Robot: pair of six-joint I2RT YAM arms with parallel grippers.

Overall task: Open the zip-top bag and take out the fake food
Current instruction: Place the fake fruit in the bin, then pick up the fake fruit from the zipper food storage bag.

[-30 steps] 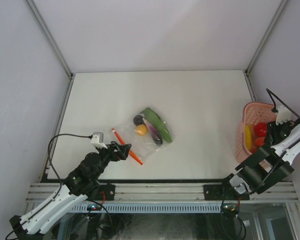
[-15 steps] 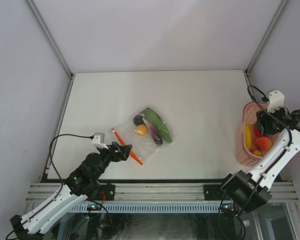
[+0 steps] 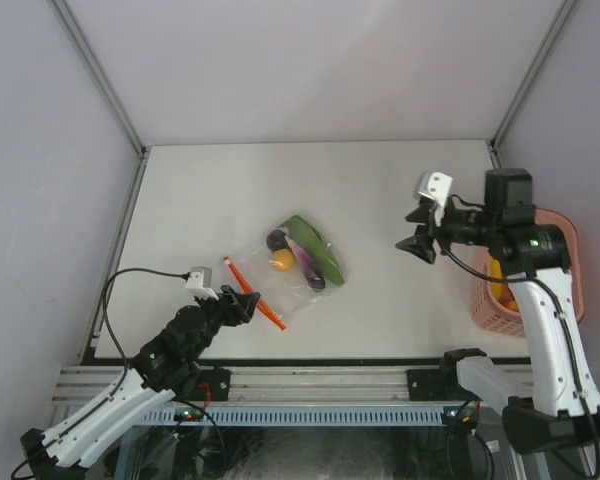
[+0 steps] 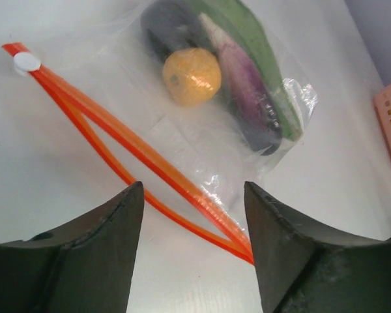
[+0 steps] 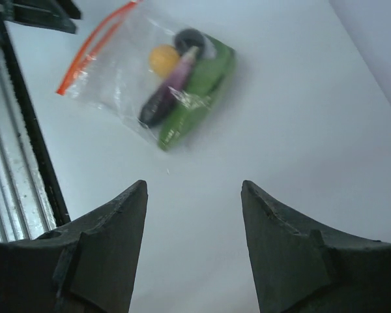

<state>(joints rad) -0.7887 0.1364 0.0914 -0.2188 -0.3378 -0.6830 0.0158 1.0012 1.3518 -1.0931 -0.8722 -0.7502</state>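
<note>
The zip-top bag (image 3: 302, 264) lies flat near the table's middle, and its red-orange zip strip (image 3: 256, 296) points at the left arm. Inside it is fake food: an orange ball (image 4: 191, 76), a purple piece (image 4: 247, 99), a long green one (image 4: 242, 29) and a dark round one (image 4: 167, 31). The two halves of the strip (image 4: 124, 140) stand parted, with a white slider (image 4: 27, 62) at the far end. My left gripper (image 4: 194, 189) is open low over the strip's near end, which runs up to the right finger (image 4: 283, 254). My right gripper (image 5: 194, 186) hangs open and empty, to the right of the bag (image 5: 153, 72).
The pink basket (image 3: 569, 232) stands at the table's right edge, partly behind the right arm, with a yellow piece (image 3: 495, 277) showing inside. An aluminium rail (image 3: 320, 382) runs along the near edge. White walls close off the back and sides.
The right arm has swung from over the basket leftward to above the table, facing the bag, its jaws a little wider. The left jaws have narrowed slightly around the strip's end.
</note>
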